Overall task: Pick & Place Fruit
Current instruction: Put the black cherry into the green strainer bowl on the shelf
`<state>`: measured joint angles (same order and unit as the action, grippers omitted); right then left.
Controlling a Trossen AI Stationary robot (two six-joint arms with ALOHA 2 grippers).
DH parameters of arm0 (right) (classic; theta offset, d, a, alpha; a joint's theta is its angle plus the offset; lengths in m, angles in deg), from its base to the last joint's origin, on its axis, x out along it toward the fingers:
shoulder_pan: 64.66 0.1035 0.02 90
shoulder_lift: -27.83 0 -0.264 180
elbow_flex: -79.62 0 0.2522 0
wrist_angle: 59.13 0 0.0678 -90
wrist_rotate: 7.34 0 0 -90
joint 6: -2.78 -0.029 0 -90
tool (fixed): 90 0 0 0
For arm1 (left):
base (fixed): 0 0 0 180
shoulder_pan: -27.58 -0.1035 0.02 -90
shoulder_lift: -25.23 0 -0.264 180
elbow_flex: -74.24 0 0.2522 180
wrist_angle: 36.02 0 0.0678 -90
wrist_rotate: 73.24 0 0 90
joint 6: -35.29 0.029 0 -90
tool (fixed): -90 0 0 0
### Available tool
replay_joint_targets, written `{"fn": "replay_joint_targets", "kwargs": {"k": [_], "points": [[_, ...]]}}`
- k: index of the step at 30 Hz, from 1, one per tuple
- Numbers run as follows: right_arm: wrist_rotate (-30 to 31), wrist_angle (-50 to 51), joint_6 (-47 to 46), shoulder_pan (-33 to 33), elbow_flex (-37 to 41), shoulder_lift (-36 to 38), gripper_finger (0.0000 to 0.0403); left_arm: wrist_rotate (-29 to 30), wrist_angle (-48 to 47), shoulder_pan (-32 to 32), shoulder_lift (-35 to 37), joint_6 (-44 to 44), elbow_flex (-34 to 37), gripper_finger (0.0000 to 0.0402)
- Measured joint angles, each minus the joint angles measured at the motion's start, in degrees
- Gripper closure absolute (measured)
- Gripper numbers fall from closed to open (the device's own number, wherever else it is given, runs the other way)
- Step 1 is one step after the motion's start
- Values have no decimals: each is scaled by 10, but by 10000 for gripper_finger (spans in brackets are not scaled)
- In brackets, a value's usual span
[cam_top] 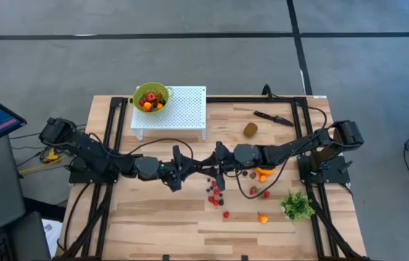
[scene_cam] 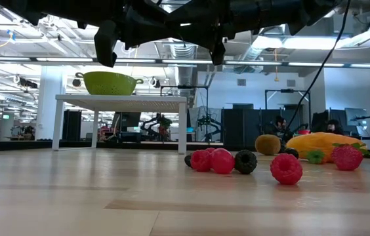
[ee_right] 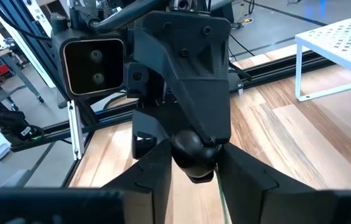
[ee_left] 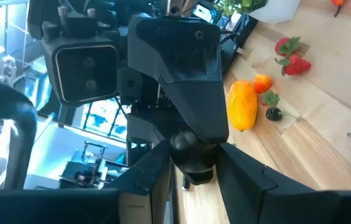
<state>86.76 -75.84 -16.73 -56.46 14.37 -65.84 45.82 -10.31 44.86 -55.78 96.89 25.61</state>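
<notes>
My two grippers meet tip to tip above the middle of the table, left gripper (cam_top: 199, 167) and right gripper (cam_top: 217, 164), both nearly level. Between them is one dark round berry (ee_left: 192, 157), and the left gripper is shut on it. Loose red and dark berries (cam_top: 215, 194) lie on the wood below. An elongated orange fruit (cam_top: 264, 174) lies under the right arm. A brownish kiwi (cam_top: 250, 130) rests farther back. A green colander (cam_top: 150, 98) holding fruit stands on a white perforated stand (cam_top: 186, 109). My left gripper pinches the dark berry's sides (ee_left: 185, 163) between its two fingers (ee_left: 154, 177), coming level from the table's left. The berry is lifted clear of the table. My right gripper is part open around the same berry (ee_right: 194, 154), level from the table's right, facing the left gripper.
A black knife (cam_top: 273, 116) lies at the back right. A green leafy bunch (cam_top: 297, 206) and a small orange piece (cam_top: 262, 217) lie near the right front. Black frame rails run along both table sides. Bare wood lies at the near left.
</notes>
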Motion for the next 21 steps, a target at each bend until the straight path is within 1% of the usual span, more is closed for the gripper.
{"fn": "replay_joint_targets", "kwargs": {"k": [2, 4, 8, 11, 16, 18, 21], "points": [[0, 1, 0, 0, 0, 0, 273, 2, 1, 0, 0, -32, 0, 289], [0, 17, 0, -2, 0, 1, 254, 19, 3, 0, 0, -56, 0, 288], [0, 77, 0, -13, -1, 27, 218, 80, 3, 0, 3, -66, 0, 289], [1, 133, 0, -22, 0, 43, 199, 132, 1, 0, 14, -66, 0, 291], [2, 196, -35, -33, 0, 56, 187, 243, 0, -14, 55, -64, 0, 290], [2, 215, -48, -38, 0, 52, 188, 288, 1, -36, 80, -64, 0, 290], [2, 228, -60, -42, 0, 51, 192, 340, 1, -83, 120, -64, 0, 291]]}}
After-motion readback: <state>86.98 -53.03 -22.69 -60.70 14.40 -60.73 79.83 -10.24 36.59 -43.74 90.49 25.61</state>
